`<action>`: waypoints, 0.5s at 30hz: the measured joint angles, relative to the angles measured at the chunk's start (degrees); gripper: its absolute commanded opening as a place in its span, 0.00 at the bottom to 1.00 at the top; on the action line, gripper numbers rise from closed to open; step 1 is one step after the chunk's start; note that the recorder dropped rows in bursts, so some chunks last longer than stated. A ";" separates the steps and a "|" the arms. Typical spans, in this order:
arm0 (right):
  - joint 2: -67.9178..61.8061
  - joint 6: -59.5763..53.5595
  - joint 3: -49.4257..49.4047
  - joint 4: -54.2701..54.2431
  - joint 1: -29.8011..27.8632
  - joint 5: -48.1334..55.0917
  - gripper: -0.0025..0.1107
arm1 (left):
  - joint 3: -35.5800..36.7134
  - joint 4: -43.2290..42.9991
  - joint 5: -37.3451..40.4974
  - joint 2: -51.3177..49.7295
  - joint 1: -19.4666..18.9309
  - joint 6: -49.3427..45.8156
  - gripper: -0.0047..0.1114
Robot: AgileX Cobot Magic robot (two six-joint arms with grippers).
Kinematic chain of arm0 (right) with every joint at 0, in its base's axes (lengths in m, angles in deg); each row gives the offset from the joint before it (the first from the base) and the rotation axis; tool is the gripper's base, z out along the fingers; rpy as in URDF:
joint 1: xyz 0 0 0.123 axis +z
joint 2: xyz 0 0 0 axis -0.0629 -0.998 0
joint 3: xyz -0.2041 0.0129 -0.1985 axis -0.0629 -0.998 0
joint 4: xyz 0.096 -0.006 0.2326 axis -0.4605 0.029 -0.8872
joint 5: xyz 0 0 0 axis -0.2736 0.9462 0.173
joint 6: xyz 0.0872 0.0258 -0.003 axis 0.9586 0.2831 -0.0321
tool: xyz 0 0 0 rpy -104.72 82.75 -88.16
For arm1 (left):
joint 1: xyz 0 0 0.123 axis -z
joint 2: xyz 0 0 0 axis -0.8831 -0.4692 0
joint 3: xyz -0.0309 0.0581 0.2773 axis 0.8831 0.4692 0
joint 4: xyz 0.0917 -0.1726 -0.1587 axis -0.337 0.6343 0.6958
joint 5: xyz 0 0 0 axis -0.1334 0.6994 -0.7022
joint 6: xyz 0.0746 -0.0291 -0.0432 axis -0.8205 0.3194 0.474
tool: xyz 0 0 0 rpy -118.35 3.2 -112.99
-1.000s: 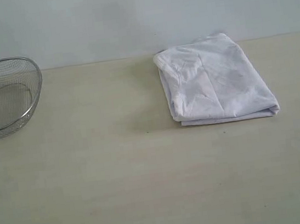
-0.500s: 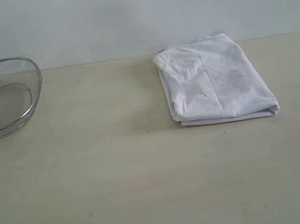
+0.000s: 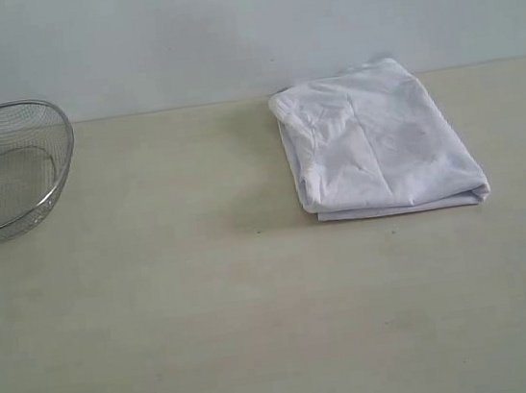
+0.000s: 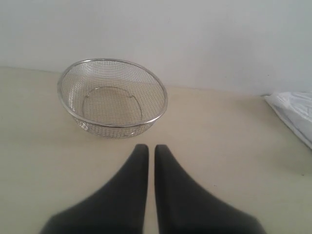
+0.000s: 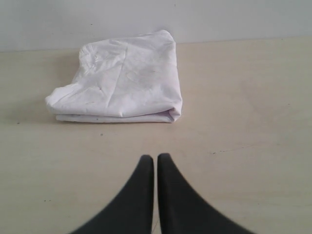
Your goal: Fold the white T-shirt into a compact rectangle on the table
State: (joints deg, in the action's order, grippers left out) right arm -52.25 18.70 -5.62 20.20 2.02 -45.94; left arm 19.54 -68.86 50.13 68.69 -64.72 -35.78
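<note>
Bench (image 3: 214, 339) has wide open room across front and middle, back edge meets the pale wall (image 3: 221, 27); wire-mesh basket (image 3: 8, 172) at far left, cut by the frame edge. White T-shirt (image 3: 377, 138) lies folded into a rough rectangle right of centre, up against the back edge, well apart from the basket. Right hand (image 5: 155, 161) points at the shirt's near fold, apart from it, open bench between; left hand (image 4: 147, 153) points at the basket, well short of it, shirt corner off to one side. Both hands clenched, fingers nearly together, gripping nothing
</note>
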 measured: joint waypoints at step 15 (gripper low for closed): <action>0.00 0.00 0.00 0.00 0.00 0.11 0.02 | 0.10 -0.42 2.67 0.00 0.00 -1.35 0.08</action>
State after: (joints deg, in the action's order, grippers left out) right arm -52.25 18.70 -5.62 20.20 2.02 -45.83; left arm 19.64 -69.28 52.80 68.69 -64.72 -37.13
